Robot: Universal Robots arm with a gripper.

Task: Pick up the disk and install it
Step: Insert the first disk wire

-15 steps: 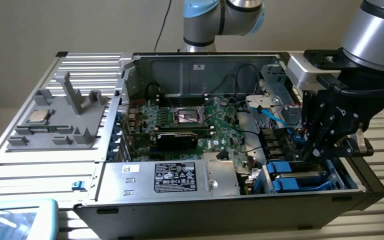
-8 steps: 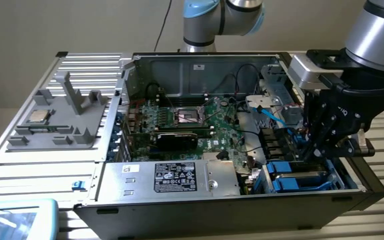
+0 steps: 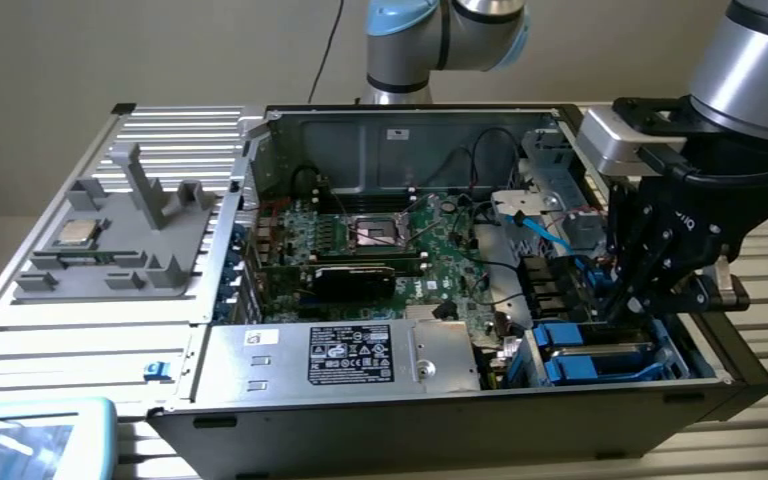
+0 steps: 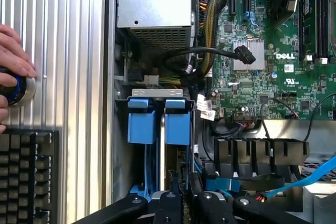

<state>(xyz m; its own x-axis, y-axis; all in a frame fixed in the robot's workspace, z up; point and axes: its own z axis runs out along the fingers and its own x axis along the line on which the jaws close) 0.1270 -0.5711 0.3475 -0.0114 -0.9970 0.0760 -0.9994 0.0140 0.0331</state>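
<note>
The disk [image 4: 177, 124] stands on edge in the drive bay of the open computer case [image 3: 398, 415], and its bright blue carrier is what shows of it. My gripper [image 4: 182, 191] reaches down into that bay, its dark fingers [image 4: 169, 205] close together and in line with the disk's near end, too nearly shut to be clamped on it. In the exterior view the gripper [image 3: 620, 305] hangs at the case's right end, just above the blue carriers [image 3: 595, 352]. A second blue carrier [image 4: 142, 121] sits in the neighbouring slot.
The motherboard [image 3: 384, 245], power supply [image 3: 337, 355], black cables and a blue cable [image 3: 544, 230] fill the case. A grey fixture [image 3: 111, 245] with a small silver chip [image 3: 80, 232] lies on the exterior view's left. A person's hand [image 4: 13, 59] rests on a knob beside a keyboard [image 4: 26, 177].
</note>
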